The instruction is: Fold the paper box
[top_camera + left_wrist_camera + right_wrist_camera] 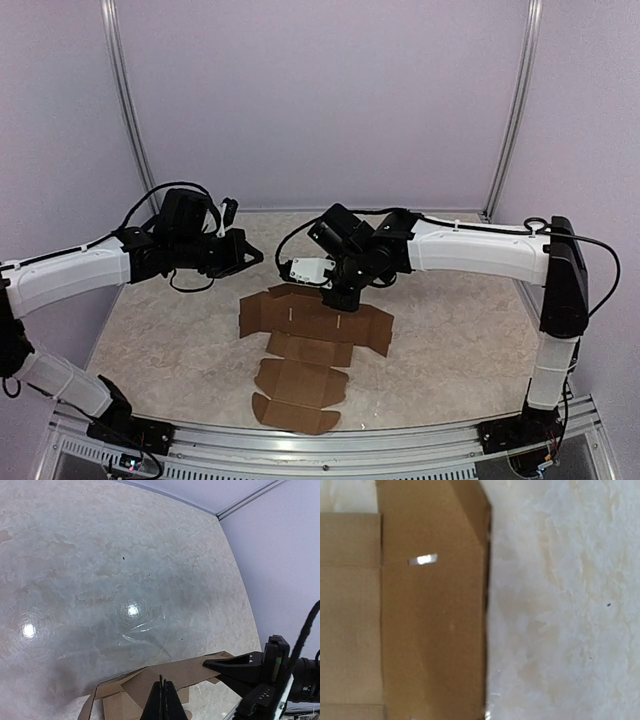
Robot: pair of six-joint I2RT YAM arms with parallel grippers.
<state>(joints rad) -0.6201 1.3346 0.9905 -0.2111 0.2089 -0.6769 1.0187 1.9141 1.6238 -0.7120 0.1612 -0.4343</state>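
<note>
1. Cardboard: we see the paper box (pixel 305 350) flat and unfolded on the table (pixel 460 340), middle to near edge.
2. Left gripper (pixel 161 700) is pinched shut, empty, near its far-left corner.
3. Right gripper (pixel 343 298) is closed too, tips at its far flap.

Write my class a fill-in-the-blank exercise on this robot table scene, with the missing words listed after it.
The paper box on the table is ___ in colour. The right gripper points ___ at the unfolded box. The left gripper, off to one side of the box, is ___ and holds nothing.
Missing words: brown; down; shut.
</note>
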